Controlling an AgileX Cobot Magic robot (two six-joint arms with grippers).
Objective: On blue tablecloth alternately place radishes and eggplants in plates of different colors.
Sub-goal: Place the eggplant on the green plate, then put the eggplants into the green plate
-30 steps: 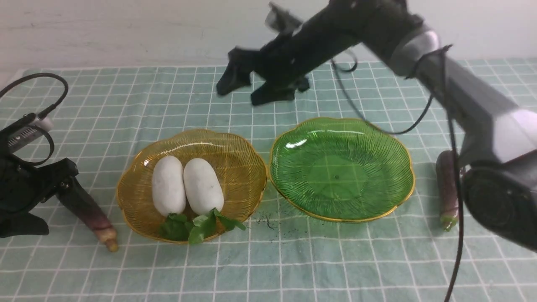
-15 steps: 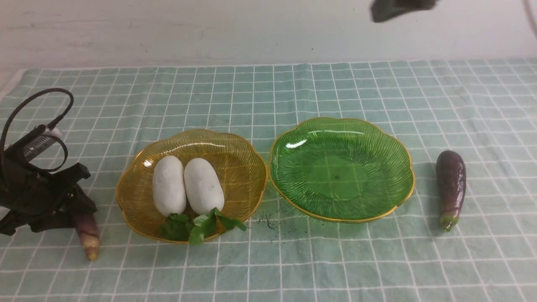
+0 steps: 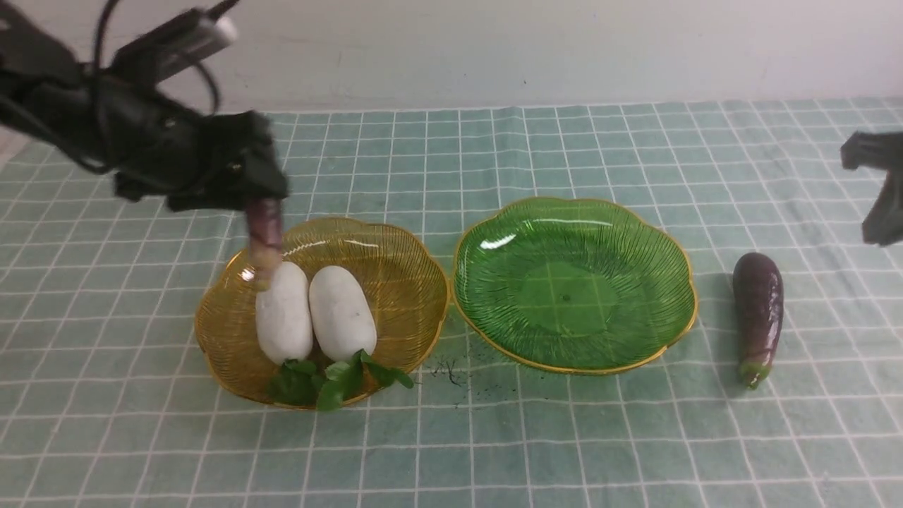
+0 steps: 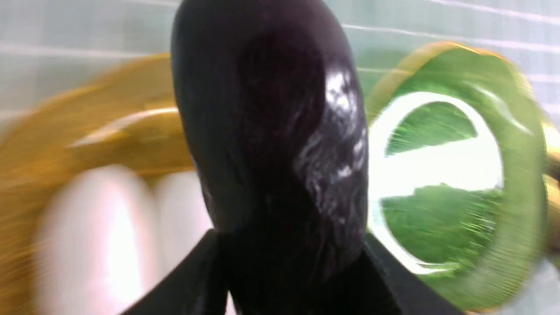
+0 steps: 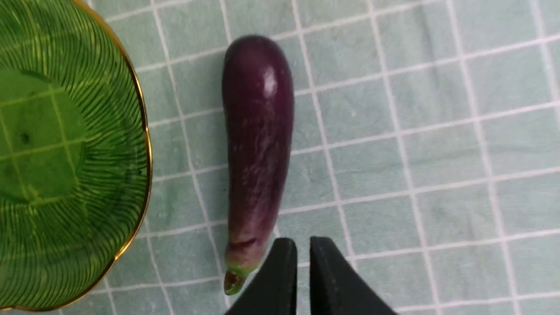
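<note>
My left gripper (image 3: 261, 194) is shut on a dark purple eggplant (image 3: 264, 233), which hangs stem down over the far left rim of the amber plate (image 3: 402, 282). Two white radishes (image 3: 283, 314) (image 3: 342, 314) lie side by side in that plate, leaves toward me. The green plate (image 3: 571, 289) beside it holds nothing. A second eggplant (image 3: 758, 310) lies on the blue tablecloth (image 3: 494, 437) right of the green plate. My right gripper (image 3: 878, 187) hovers at the right edge, shut and empty; in the right wrist view its fingertips (image 5: 303, 245) sit just beside that eggplant's (image 5: 258, 144) stem.
Dark crumbs of soil (image 3: 451, 370) speckle the cloth between the two plates at the front. A pale wall runs along the cloth's far edge. The left wrist view is motion-blurred, with the held eggplant (image 4: 271, 131) filling its middle.
My left gripper closed on the left eggplant and lifted it from the cloth up to the amber plate's far rim. The right arm swung from back centre to the right edge and shut.
</note>
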